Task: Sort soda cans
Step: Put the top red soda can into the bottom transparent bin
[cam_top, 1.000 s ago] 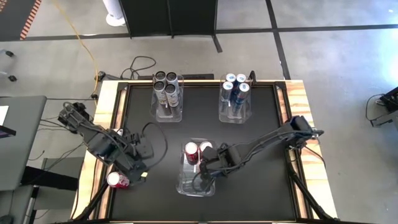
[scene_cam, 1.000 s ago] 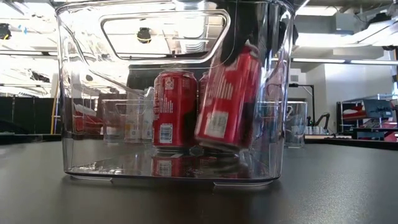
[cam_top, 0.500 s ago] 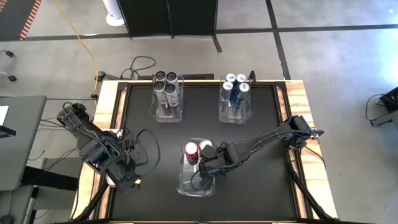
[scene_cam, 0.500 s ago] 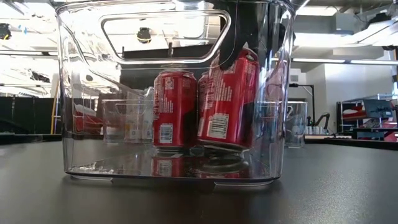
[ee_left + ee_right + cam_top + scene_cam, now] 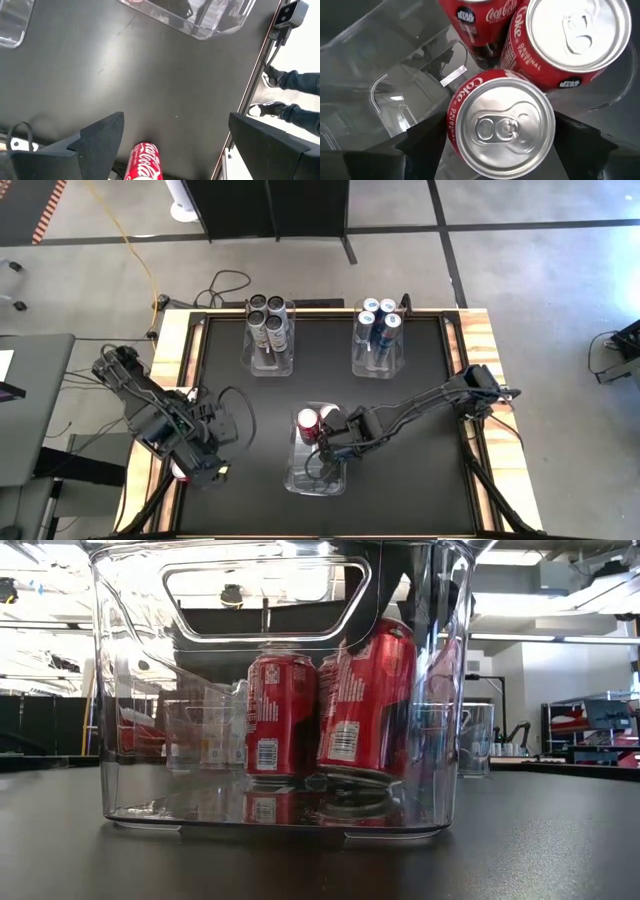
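A clear bin near the table's front middle holds three red cans. Two stand at its far end. My right gripper reaches down into the bin, opening around the third red can, which also shows in the low view. My left gripper is open at the table's front left corner. A fourth red can sits well below its spread fingers and no touch shows. In the high view that can is mostly hidden under the gripper. My right gripper is letting go of the red can at its side wall just under the top rim, one finger on each side. The fingers come from above, pointing down. The can is tilted a little inside the bin; I cannot tell whether its base touches the bin floor.
A clear bin of dark cans stands at the back left. A clear bin of blue-and-silver cans stands at the back right. A person's shoes and jeans show beyond the table edge.
My right gripper has gone down into the bin with the red can, which has turned from strongly tilted to nearly upright beside the other two. My left gripper has moved toward the table's near left corner and now stands over the lone red can.
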Motion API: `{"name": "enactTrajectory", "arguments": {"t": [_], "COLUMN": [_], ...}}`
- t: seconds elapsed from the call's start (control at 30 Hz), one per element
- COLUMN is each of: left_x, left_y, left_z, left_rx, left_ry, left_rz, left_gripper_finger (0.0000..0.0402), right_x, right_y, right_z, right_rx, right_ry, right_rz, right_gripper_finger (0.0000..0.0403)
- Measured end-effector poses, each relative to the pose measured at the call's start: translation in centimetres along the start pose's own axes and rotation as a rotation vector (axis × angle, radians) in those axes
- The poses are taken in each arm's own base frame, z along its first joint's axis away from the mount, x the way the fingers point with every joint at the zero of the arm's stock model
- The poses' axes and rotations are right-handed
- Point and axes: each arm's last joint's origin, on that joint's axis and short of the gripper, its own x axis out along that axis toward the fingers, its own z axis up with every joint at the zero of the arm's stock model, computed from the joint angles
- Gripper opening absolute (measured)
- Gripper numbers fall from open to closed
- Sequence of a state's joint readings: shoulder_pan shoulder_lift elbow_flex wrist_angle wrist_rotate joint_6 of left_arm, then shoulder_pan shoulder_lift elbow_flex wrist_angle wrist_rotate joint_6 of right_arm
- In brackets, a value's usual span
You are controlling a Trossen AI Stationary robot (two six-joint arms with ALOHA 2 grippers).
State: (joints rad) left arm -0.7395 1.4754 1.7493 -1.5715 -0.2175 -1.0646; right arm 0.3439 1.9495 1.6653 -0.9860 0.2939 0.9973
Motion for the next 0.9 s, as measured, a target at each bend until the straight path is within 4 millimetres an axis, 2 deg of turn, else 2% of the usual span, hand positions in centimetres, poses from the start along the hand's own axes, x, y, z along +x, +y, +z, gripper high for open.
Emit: {"name": "enactTrajectory", "arguments": {"t": [0.43, 0.63, 0.77, 0.9], "left_x": [0.3, 2.8, 5.1, 6.6], "left_y": [0.0, -0.1, 0.2, 0.6], "left_z": [-0.2, -1.7, -2.7, -3.7], "left_rx": [0.035, 0.073, 0.069, 0.069], "left_ry": [0.031, 0.240, 0.307, 0.358], "left_rz": [-0.004, -0.001, 0.082, 0.139], "left_gripper_finger": [0.0353, 0.0353, 0.0353, 0.0353], "right_x": [-0.3, -0.3, -0.5, -1.3], "right_y": [0.5, 0.5, 0.6, 0.6], "right_z": [-0.7, -0.6, -0.5, -0.2], "right_rx": [0.055, 0.060, 0.060, 0.060], "right_ry": [-0.001, -0.006, -0.006, -0.003], "right_rz": [0.010, 0.016, 0.023, 0.020], "right_gripper_finger": [0.0359, 0.0375, 0.0395, 0.0397]}}
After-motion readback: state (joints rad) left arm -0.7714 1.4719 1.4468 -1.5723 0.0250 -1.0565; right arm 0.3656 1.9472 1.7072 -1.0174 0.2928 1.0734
